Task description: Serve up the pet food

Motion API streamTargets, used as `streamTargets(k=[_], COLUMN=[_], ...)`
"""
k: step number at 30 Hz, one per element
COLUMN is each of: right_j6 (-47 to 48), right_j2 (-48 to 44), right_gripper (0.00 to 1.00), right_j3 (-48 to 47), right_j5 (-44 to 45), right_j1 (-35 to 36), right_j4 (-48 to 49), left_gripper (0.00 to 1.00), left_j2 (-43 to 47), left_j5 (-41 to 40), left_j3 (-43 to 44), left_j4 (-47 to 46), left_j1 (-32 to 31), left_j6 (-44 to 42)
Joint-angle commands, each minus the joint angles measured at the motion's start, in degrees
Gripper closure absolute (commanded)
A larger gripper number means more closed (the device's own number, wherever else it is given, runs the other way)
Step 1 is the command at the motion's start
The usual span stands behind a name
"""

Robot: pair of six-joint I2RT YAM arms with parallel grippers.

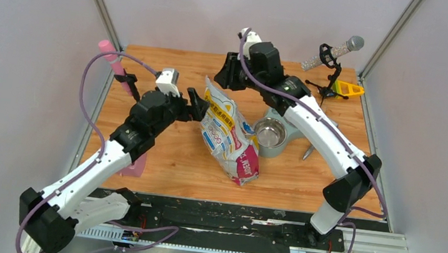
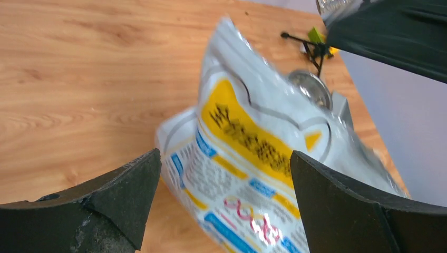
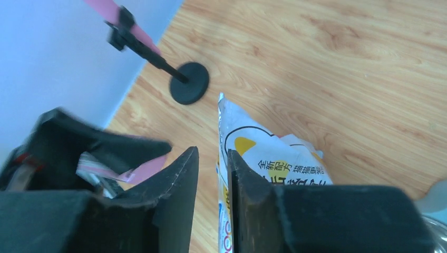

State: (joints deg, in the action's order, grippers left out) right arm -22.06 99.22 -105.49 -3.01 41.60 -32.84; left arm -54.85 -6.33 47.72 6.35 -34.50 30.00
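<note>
Both pairs of fingers are parted. We see the left fingers (image 2: 124, 192) spread wide and gripping nothing, with the printed bag (image 1: 230, 133) framed in the gap beyond their tips. The right fingers (image 3: 179, 184) are separated by only a narrow slit that lines up with the bag's top edge, and we cannot tell whether they touch it. The pet food can't be identified in any view, so we cannot say where it lies. The bag sits mid-frame on the wooden surface (image 1: 284, 184), its top corner pointing to the upper left and its magenta end to the lower right, just beside the steel bowl (image 1: 269, 132) on its right. Bare wood runs below the bag along the surface's lower edge, and again at upper left between the left arm and the pink tube on its stand (image 1: 109, 51). The upper right corner is crowded by a microphone-like prop (image 1: 341, 49) and a yellow piece (image 1: 347, 88). The left arm slants up from lower left to the bag's left flank. The right arm climbs from lower right, passes the bowl's far side and bends its wrist above the bag's top corner.
</note>
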Motion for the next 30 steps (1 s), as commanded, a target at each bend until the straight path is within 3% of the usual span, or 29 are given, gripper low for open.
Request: streamTargets(k=[1, 5, 8, 15, 20, 21, 23, 27, 30], right_j6=[-0.28, 5.89, 8.99, 16.1, 16.95, 17.73, 18.38, 17.93, 17.04], right_j2=[-5.79, -5.96, -7.82, -17.68, -20.94, -20.96, -20.95, -23.1, -29.72], right_gripper=[0.58, 0.19, 0.02, 0.01, 0.16, 0.25, 0.54, 0.97, 1.0], right_j3=[-2.45, -3.36, -2.69, 8.84, 14.41, 15.08, 16.23, 19.05, 25.18], right_j5=[-8.97, -12.9, -11.64, -0.38, -1.73, -2.27, -1.92, 2.12, 1.74], right_j1=[-1.84, -1.73, -1.64, 4.03, 4.71, 4.71, 4.74, 4.65, 4.63], right_j4=[3.96, -4.01, -13.49, -22.71, -24.95, -25.11, -25.5, -25.72, -19.91], left_gripper=[0.0, 0.0, 0.0, 0.0, 0.0, 0.0, 0.0, 0.01, 0.01], left_j2=[-5.67, -10.62, -11.78, -10.67, -10.92, -10.97, -10.85, -10.56, -11.07], left_j5=[5.85, 15.01, 14.47, 14.74, 13.88, 13.47, 12.94, 12.6, 11.93], left_j3=[2.47, 2.7, 2.35, 0.26, -0.41, -0.83, -1.4, -2.61, -2.84], left_j4=[-6.47, -11.74, -11.75, -13.68, -13.99, -14.17, -14.65, -15.83, -16.2], left_j1=[6.28, 7.07, 7.24, 7.39, 7.56, 7.62, 7.78, 8.39, 8.81], left_j6=[0.8, 0.65, 1.52, 1.55, 2.78, 3.11, 3.56, 5.01, 6.13])
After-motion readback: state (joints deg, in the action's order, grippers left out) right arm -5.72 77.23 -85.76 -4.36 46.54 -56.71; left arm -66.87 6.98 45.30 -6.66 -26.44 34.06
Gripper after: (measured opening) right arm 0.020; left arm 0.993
